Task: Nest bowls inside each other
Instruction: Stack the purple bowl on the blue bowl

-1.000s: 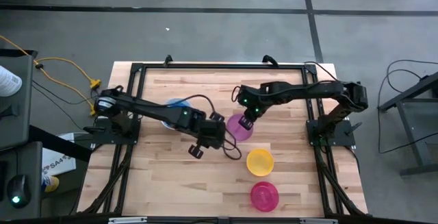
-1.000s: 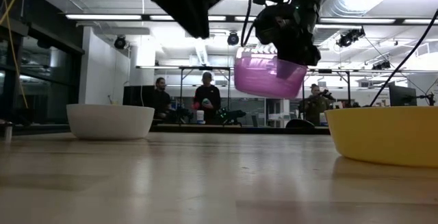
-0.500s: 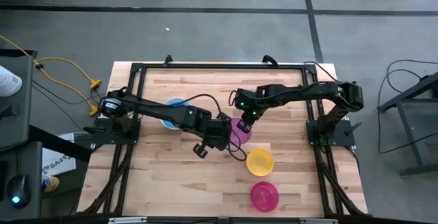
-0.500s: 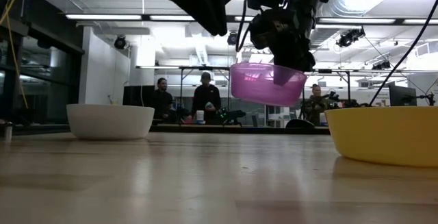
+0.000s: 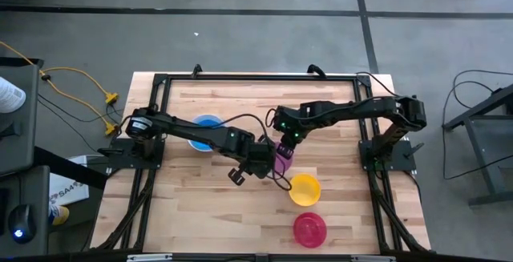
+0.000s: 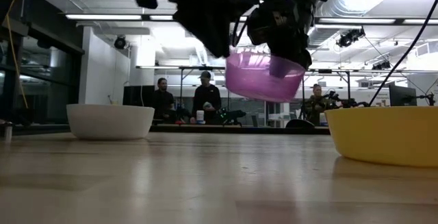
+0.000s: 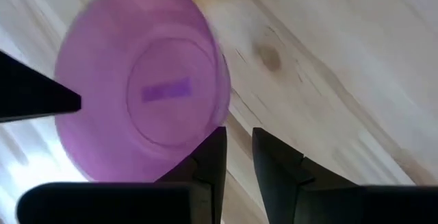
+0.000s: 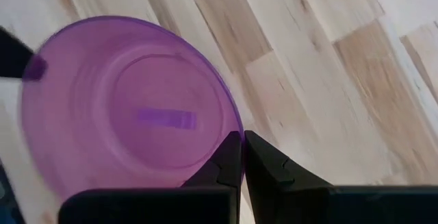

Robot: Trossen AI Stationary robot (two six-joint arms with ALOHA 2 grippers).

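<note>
A translucent purple bowl [image 6: 263,77] hangs tilted above the table's middle, with my right gripper [image 5: 286,140] shut on it. My left gripper [image 5: 269,158] stands at the bowl's opposite rim, its fingers a little apart [image 7: 239,148]. The yellow bowl [image 5: 304,188] and the red-pink bowl [image 5: 309,228] rest upright on the wood, nearer the front edge. A blue bowl [image 5: 207,122] sits at the left under my left arm, seemingly inside the white bowl [image 6: 109,120]. My right gripper pinches the purple bowl's rim [image 8: 235,129], one finger inside the bowl and one outside. The fingers slant down from the table's right. The bowl hangs tilted, clear of the table. My left gripper's fingertip [image 7: 217,138] is at the opposite rim [image 7: 223,111]; whether it touches, I cannot tell.
A black frame [image 5: 256,76] runs round the tabletop. Bare wood [image 5: 184,206] lies at the front left. In the low view, people sit in the room behind the table.
My left gripper has gone toward the table's right and down, rolling a little, and now reaches the purple bowl's rim. My right gripper has shifted slightly toward the left arm with the bowl, which stays lifted and has changed its tilt.
</note>
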